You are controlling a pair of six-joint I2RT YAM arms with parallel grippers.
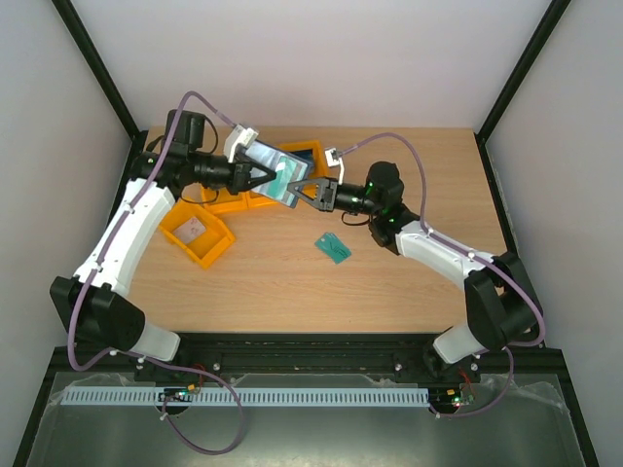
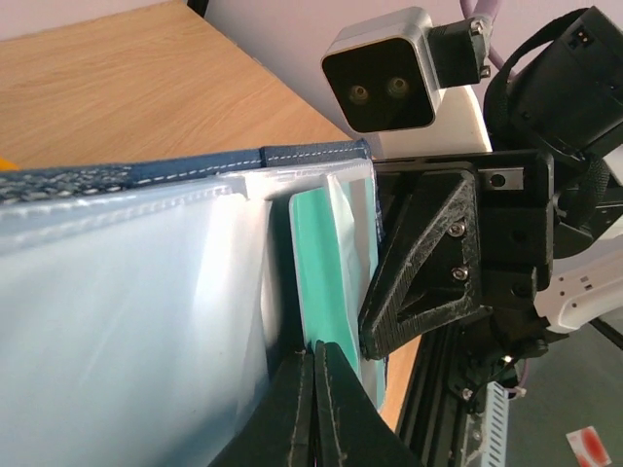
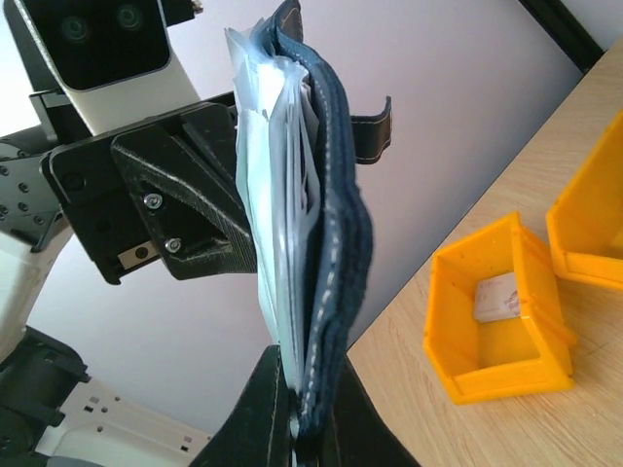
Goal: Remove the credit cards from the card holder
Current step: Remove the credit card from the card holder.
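So both arms have the small dark navy wallet-style card holder lifted clear of the wooden bench, strung between them. The right tool is clamped tight on the holder's lower edge, navy cover and clear plastic sleeves together, so the booklet stands straight up out of its fingers. My guess is that's purely an anchor, something to pull against. The left tool comes in from the opposite side and is pinched fully closed right at the end of a teal-green plastic card in the sleeve nearest the right tool. Honestly can't tell if it's got the card itself or just the plastic lip. Working in the air makes sense, since the sleeve mouths stay reachable. Down on the bench, just back from the right tool toward the arm bases, a loose teal card lies flat. The orange plastic bins sit below and around the left tool, one with something pale and flat inside. A straight pull along the sleeve looks like the move here. Go crooked and the page probably just flexes.
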